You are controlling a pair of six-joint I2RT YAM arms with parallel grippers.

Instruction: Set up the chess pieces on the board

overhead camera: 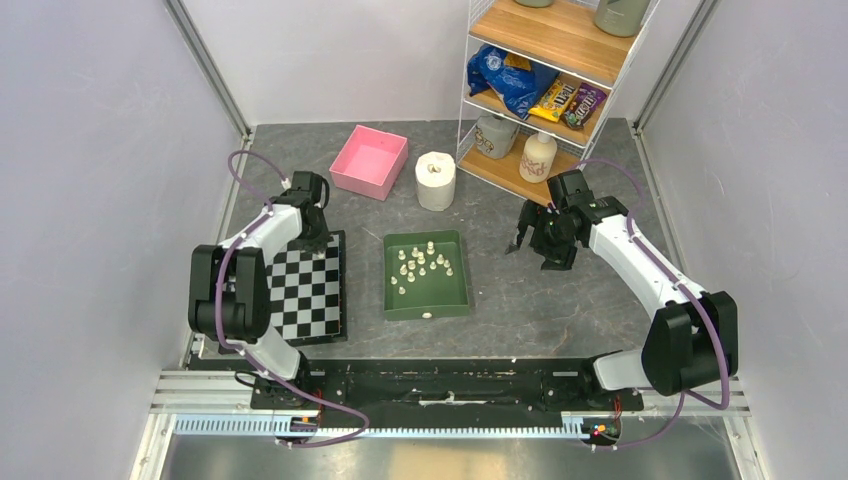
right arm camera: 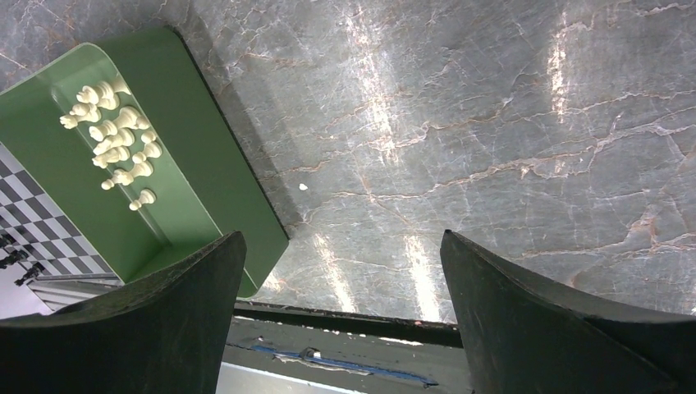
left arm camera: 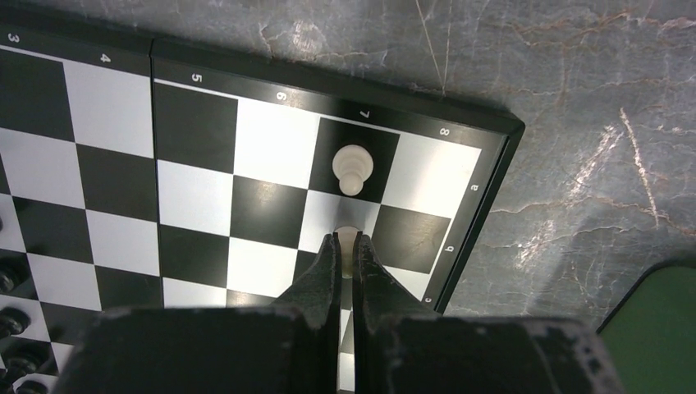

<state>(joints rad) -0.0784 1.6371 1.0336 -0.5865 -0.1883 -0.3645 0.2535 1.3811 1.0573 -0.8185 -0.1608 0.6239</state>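
The checkered board lies at the left. My left gripper hangs over its far right corner, shut on a cream chess piece whose rounded top peeks out between the fingertips. One cream pawn stands on a dark square just beyond it. Several more chess pieces lie in the green tray at the middle, also seen in the right wrist view. My right gripper hovers open to the right of the tray, with only bare table between its fingers.
A pink box and a white paper roll stand behind the tray. A wire shelf with snacks and bottles fills the back right corner. Dark pieces sit at the board's near left side.
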